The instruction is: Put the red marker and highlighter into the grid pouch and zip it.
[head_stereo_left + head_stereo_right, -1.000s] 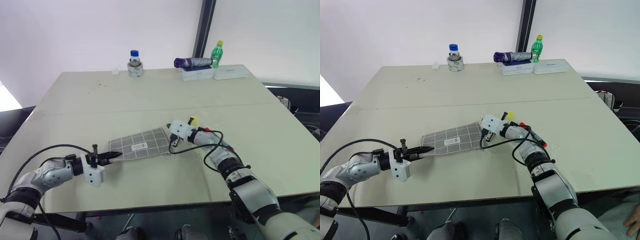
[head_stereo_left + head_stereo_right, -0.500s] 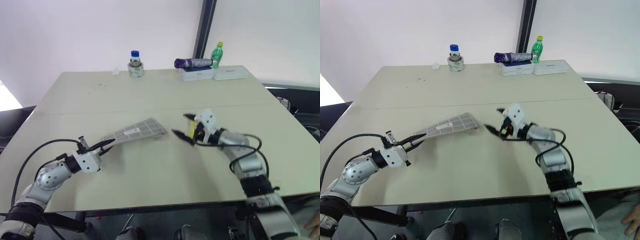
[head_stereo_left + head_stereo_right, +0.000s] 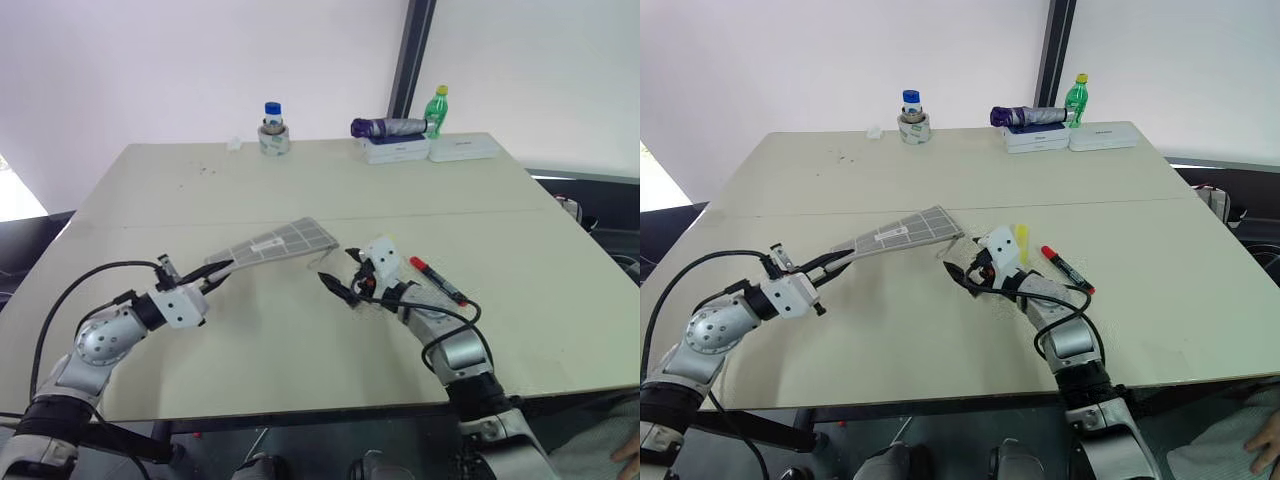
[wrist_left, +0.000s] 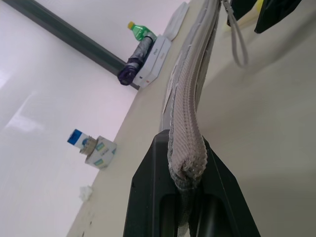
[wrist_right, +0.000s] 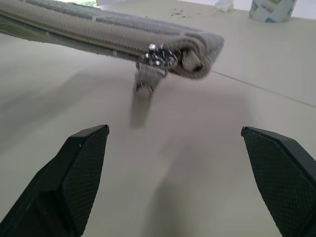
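1. Hanging clear of the table (image 3: 300, 180), the pouch (image 3: 280, 243) is lifted by one corner and slopes up from that corner to its free end.
2. At that low corner the left gripper (image 3: 213, 276) is clenched on the pouch; in the left wrist view both black fingers (image 4: 148, 197) pinch the fabric edge between them.
3. At the pouch's free end the zipper slider (image 5: 157, 56) sits right at the corner, with its pull tab (image 5: 143, 84) dangling below.
4. Near that free end the right gripper (image 3: 962, 273) is released, its jaws spread wide and empty, pointing at the pull tab without touching it.
5. Beyond the right gripper from the pouch, the highlighter (image 3: 1021, 240) lies on the table, partly behind the wrist.
6. On the highlighter's far side from the pouch, near it but apart, the marker (image 3: 436, 279) lies flat on the table, its red cap toward the table's far side.
7. Well beyond the pouch, along the table's far edge, stand a blue-capped jar (image 3: 271, 128), two white boxes (image 3: 430, 148) with a purple folded umbrella (image 3: 388, 127) on one, and a green bottle (image 3: 436, 108).
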